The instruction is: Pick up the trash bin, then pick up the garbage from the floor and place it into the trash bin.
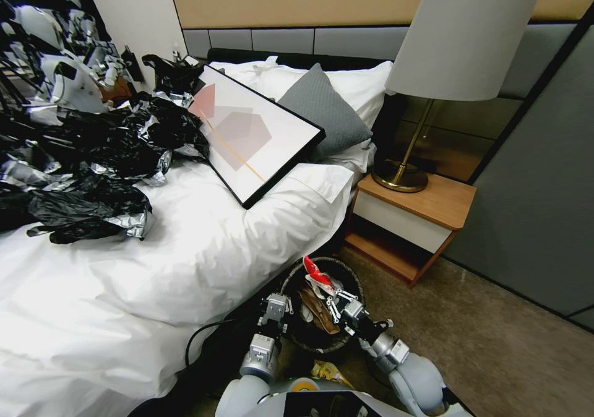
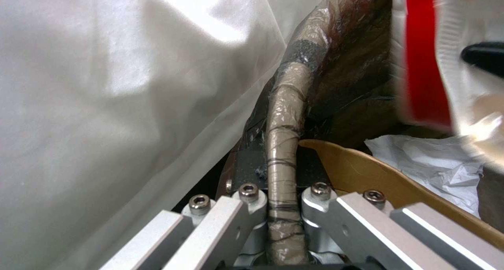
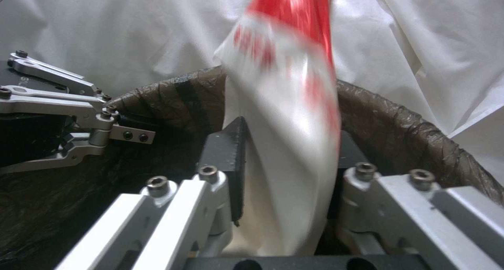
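The trash bin (image 1: 348,268), with a dark bag liner over its rim, sits low beside the bed edge. My left gripper (image 1: 276,310) is shut on its near-left rim; in the left wrist view the fingers (image 2: 247,199) clamp the taped rim (image 2: 286,116). My right gripper (image 1: 337,299) hangs over the bin's mouth, opening on a red-and-white wrapper (image 1: 314,273), which stands up between the pads (image 3: 226,159) as a blurred wrapper (image 3: 289,116). Brown paper (image 2: 367,175) and white tissue (image 2: 425,159) lie inside the bin. A yellow wrapper (image 1: 328,372) lies on the floor near my base.
The bed with its white duvet (image 1: 185,250) borders the bin on the left, carrying black plastic sheeting (image 1: 93,157) and a framed picture (image 1: 253,132). A wooden nightstand (image 1: 414,219) with a lamp (image 1: 402,169) stands behind the bin. Carpet (image 1: 495,343) lies open to the right.
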